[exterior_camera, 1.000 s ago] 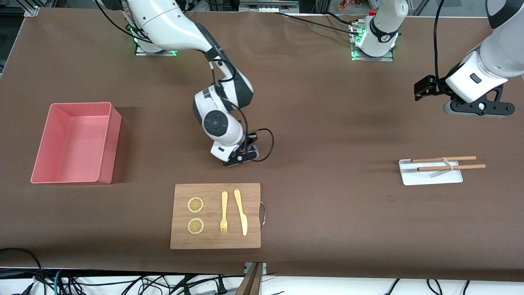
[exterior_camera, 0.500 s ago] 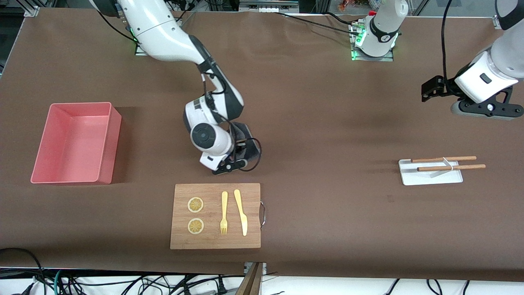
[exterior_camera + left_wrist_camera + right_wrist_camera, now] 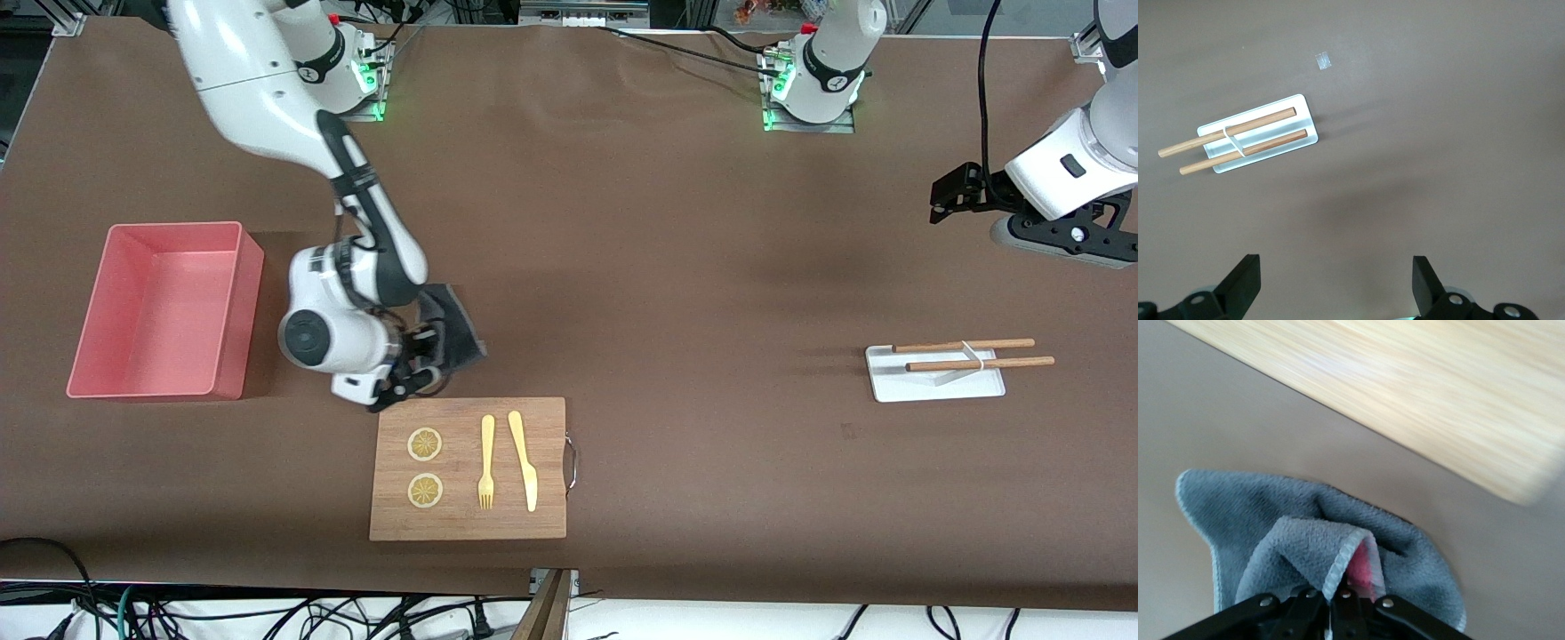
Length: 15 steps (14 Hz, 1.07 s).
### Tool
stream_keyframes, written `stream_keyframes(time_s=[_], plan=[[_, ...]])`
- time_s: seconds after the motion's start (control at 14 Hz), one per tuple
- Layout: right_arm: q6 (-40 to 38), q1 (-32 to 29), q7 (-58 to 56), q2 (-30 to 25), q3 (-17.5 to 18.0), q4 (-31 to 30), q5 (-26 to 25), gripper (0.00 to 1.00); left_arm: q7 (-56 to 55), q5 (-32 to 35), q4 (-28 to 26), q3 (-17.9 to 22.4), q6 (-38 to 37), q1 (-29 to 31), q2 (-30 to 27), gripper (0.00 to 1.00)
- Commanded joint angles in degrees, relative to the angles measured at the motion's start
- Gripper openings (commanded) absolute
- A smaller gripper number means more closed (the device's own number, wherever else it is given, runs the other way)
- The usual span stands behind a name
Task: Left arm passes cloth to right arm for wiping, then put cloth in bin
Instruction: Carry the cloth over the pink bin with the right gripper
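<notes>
Your right gripper (image 3: 418, 373), clamped tight on the cloth (image 3: 453, 333), drags it on the worktop (image 3: 676, 267) just above the wooden board (image 3: 468, 468); the bin (image 3: 160, 307) lies at 9 o'clock. Left gripper (image 3: 956, 191) waits wide open, empty, over the worktop w/ the white tray (image 3: 933, 378) at its 6.

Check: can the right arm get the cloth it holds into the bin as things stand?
Probably yes. The right gripper is shut on the cloth, the bin sits close beside it, open-topped, nothing between them.

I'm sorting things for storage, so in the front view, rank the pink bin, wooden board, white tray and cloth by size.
1. Pink bin and wooden board: they look about alike, so unranked.
2. White tray.
3. Cloth, partly hidden by the right gripper holding it.
</notes>
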Motion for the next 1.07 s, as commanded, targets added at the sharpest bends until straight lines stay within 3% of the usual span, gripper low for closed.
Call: stream_keyframes(time_s=[0.0, 0.29, 0.64, 1.0], plan=[[-5.0, -6.57, -8.73, -5.45, 0.88, -3.34, -4.99, 0.0, 1.4, 0.61, -0.42, -0.3, 0.59, 0.64, -0.88, 1.0], [-13.53, -13.18, -16.92, -9.41, 0.96, -3.6, -9.32, 0.0, 1.31, 0.61, -0.42, -0.3, 0.59, 0.55, -0.87, 1.0], [-17.76, -13.45, -15.62, -13.89, 1.14, -4.04, -10.91, 0.0, 0.69, 0.61, -0.42, -0.3, 0.59, 0.55, -0.88, 1.0], [-25.3, -13.63, -14.91, -22.06, 1.4, -4.13, -10.12, 0.0, 0.78, 0.52, -0.42, -0.38, 0.59, 0.55, -0.88, 1.0]])
